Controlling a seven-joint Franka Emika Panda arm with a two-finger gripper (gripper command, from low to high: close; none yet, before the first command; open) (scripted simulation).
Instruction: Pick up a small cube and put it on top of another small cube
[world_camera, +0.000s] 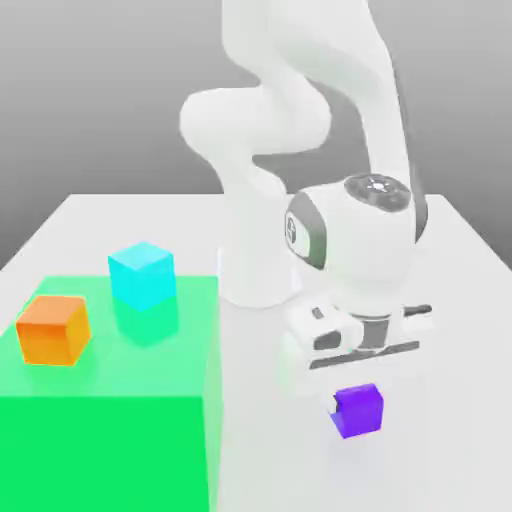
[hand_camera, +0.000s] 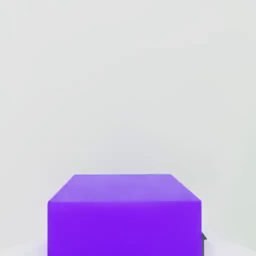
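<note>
Purple cube (world_camera: 358, 410) sitting at lower right of the white counter (world_camera: 450, 330), claw (world_camera: 352, 392) closing tight around it, orange cube (world_camera: 54, 329) and cyan cube (world_camera: 141, 275) resting at left.

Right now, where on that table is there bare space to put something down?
Bare green surface lies below the orange cube, toward the exterior view's lower left. White table is bare on the exterior view's right of the purple cube. It is open around the gripper and the cyan cube.

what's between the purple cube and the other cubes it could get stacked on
Nothing visible. The purple cube sits under the gripper; bare white table and green mat lie between it and the cyan cube and orange cube.
</note>
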